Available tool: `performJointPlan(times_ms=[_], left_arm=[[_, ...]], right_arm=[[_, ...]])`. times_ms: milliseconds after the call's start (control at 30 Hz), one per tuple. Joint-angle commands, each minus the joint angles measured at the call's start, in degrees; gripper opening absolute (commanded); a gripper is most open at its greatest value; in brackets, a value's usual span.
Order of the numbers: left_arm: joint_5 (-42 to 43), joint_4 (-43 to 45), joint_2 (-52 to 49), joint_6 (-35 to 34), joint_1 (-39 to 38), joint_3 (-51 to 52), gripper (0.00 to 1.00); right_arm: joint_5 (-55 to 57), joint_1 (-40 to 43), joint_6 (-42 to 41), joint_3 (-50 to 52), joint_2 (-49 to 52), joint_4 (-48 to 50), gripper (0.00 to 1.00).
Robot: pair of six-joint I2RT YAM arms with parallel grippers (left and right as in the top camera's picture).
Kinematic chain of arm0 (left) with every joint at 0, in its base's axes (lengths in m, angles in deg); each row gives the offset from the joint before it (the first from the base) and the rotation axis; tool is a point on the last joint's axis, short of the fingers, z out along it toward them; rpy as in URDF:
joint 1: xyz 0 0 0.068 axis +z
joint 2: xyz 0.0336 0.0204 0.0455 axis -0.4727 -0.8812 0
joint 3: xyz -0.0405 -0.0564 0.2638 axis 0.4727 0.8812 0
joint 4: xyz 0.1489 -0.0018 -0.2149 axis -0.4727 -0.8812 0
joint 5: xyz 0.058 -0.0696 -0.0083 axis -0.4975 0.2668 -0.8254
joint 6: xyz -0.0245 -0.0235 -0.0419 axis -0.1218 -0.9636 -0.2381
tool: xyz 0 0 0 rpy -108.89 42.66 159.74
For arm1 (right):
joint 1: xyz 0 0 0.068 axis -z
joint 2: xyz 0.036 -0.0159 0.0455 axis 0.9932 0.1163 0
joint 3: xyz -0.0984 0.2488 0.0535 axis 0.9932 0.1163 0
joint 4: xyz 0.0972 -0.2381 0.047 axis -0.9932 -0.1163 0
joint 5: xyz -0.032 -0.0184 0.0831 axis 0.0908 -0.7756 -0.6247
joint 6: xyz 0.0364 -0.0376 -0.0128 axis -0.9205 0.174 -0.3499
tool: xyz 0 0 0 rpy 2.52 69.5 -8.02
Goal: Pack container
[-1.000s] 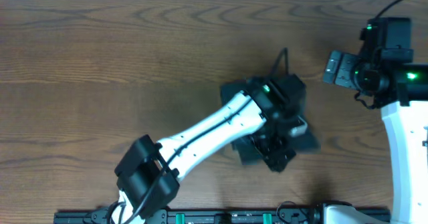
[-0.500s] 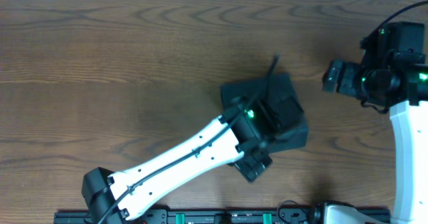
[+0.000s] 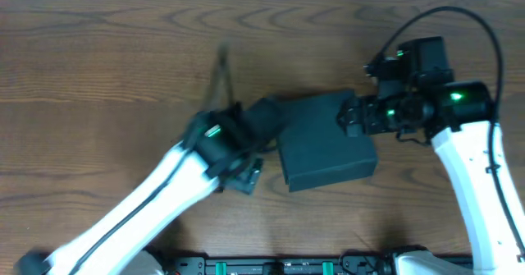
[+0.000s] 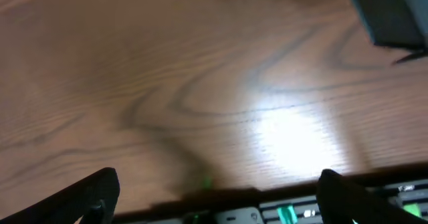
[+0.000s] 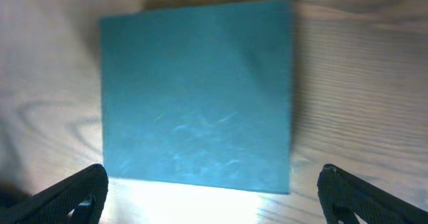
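The container [image 3: 324, 144] is a dark teal square box lying with its lid flat and shut, right of the table's middle. In the right wrist view it [image 5: 197, 90] fills the middle. My right gripper [image 3: 349, 119] hangs open over the container's right edge; its fingers [image 5: 80, 190] spread wide, nothing between them. My left gripper [image 3: 244, 175] is blurred, just left of the container, open and empty, pointing at the table's front edge [image 4: 267, 207]. A corner of the container [image 4: 388, 17] shows at the top right of the left wrist view.
Bare wooden table [image 3: 123, 61] all around. A black rail with green lights [image 3: 287, 267] runs along the front edge. No packets or cans are in view.
My left arm has swung left, off the container. The container now lies flat and shut. My right arm has moved left to the container's right edge.
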Motion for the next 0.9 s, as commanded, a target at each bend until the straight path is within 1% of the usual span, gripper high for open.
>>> performJointPlan(times_ms=[0, 100, 167, 267, 333, 367, 433, 500, 567, 667, 700, 767, 867], left_arm=[[-1.6, 4.0, 7.7, -5.3, -1.1, 7.4, 0.95], [2.2, 9.7, 11.5, -7.3, -3.7, 13.7, 0.95], [4.8, 14.3, 12.1, -7.6, -6.3, 17.1, 0.95], [5.5, 21.0, 11.1, -7.6, -11.9, 20.2, 0.95], [6.2, 26.4, 8.7, -7.5, -15.7, 20.3, 0.95], [6.3, 27.8, 8.0, -7.5, -16.4, 20.3, 0.95], [8.8, 32.0, 5.9, -5.4, -17.9, 20.3, 0.95], [14.0, 36.9, 3.1, -1.3, -19.0, 20.3, 0.95], [17.6, 39.3, 0.4, 1.0, -19.7, 20.3, 0.95], [18.6, 39.5, -2.6, 1.3, -20.1, 20.3, 0.95], [19.1, 39.8, -3.7, 1.3, -20.3, 20.3, 0.95], [18.7, 40.9, -4.8, 1.2, -20.9, 20.3, 0.95], [15.9, 43.9, -6.2, -0.7, -22.6, 20.3, 0.95]], right_arm=[[4.3, -3.2, -0.9, 1.6, -0.3, 0.5, 0.99], [4.3, -4.3, -2.2, 4.5, -0.3, 1.6, 0.99], [3.6, -4.3, -2.5, 7.7, -0.3, 3.5, 0.99], [1.2, -4.3, -2.5, 13.0, -0.3, 8.2, 0.99], [0.4, -4.3, -3.2, 16.5, -0.3, 12.1, 0.99], [0.4, -4.3, -3.3, 17.5, -0.3, 13.3, 0.99], [0.4, -4.3, -3.4, 19.5, -0.3, 16.0, 0.99], [0.4, -4.3, -3.4, 21.2, -0.2, 18.2, 0.99], [0.7, -4.3, -3.4, 22.4, 0.0, 19.8, 0.99], [1.6, -4.3, -3.8, 23.6, 0.5, 21.1, 0.99], [3.6, -4.3, -4.9, 23.8, 1.1, 21.5, 0.99], [6.1, -4.3, -6.0, 23.8, 2.2, 21.8, 0.99], [6.6, -4.3, -6.4, 23.8, 5.3, 22.6, 0.99]])
